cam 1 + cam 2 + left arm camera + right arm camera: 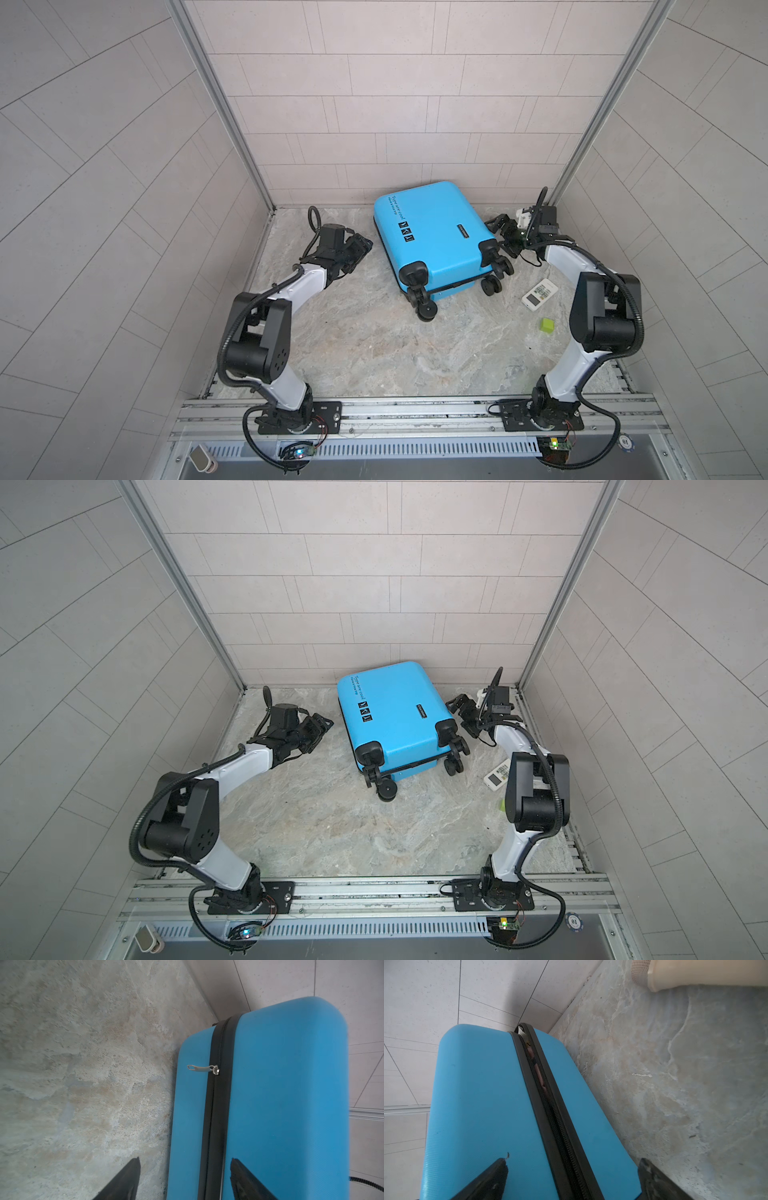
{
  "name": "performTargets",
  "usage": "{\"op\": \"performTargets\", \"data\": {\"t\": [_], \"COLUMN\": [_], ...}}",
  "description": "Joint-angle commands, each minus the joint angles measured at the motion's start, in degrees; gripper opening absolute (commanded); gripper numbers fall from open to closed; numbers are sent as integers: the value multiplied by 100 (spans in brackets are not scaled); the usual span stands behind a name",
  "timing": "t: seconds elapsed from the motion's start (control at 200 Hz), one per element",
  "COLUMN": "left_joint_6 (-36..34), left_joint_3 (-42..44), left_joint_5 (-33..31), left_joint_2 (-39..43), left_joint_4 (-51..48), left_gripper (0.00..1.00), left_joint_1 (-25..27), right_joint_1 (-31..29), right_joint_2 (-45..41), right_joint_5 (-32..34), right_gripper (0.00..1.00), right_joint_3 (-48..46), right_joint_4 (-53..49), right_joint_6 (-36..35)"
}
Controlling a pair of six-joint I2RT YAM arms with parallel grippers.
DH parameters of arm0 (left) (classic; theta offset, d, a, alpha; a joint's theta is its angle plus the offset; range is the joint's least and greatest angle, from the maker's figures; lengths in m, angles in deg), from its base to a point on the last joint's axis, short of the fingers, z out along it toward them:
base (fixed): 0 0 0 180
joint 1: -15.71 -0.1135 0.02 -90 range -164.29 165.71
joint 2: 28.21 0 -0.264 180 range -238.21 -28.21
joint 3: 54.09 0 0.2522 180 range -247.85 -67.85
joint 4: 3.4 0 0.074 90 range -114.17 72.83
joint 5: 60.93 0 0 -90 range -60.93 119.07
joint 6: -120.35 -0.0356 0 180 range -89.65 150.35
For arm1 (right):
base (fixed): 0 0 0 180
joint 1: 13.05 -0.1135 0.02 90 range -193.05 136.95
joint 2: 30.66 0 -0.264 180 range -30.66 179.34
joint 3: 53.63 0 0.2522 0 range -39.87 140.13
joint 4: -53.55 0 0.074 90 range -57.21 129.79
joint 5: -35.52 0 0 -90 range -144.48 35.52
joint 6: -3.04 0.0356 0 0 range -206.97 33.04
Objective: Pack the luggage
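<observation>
The luggage (pixel 432 232) (pixel 395 712) is a bright-blue hard-shell suitcase lying flat by the back wall, lid down, wheels toward me. My left gripper (pixel 365 245) (pixel 326 723) is open just off its left side. In the left wrist view the left gripper (pixel 185 1159) straddles the black zipper band of the luggage (pixel 280 1095), where a silver zipper pull (pixel 202 1068) hangs. My right gripper (pixel 498 235) (pixel 455 715) is open beside its right side. In the right wrist view the right gripper (pixel 573 1159) frames the luggage (pixel 483 1105) and an unzipped seam (pixel 538 1072) showing something pinkish inside.
A white remote control (pixel 539 294) (pixel 497 776) and a green cube (pixel 547 325) lie on the marble floor to the right, by the right arm. A cream-coloured object (pixel 695 974) sits near the right back corner. The back wall stands close behind the suitcase.
</observation>
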Motion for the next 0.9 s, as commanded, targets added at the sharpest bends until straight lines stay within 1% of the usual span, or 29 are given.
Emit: {"op": "performTargets", "data": {"t": [0.0,0.26,0.43,0.595,0.896], "left_joint_6": [159,5,-153,-265,-143], "left_joint_3": [-359,-1000,-1455,-1865,-2298], "left_joint_5": [77,166,208,207,124], "left_joint_2": [-261,-935,-1236,-1441,-1753], "left_joint_4": [328,77,-211,-459,-511], "left_gripper": [73,72,72,71,71], "left_joint_1": [21,54,115,221,384], "right_joint_1": [-204,-669,-896,-942,-1036], "right_joint_2": [-263,-731,-1041,-1004,-161], "right_joint_5": [-327,-66,182,343,290], "right_gripper": [100,100,100,100,100], "right_joint_3": [-205,-1062,-1344,-1074,-70], "right_joint_4": [381,640,621,324,54], "right_joint_6": [104,247,303,195,140]}}
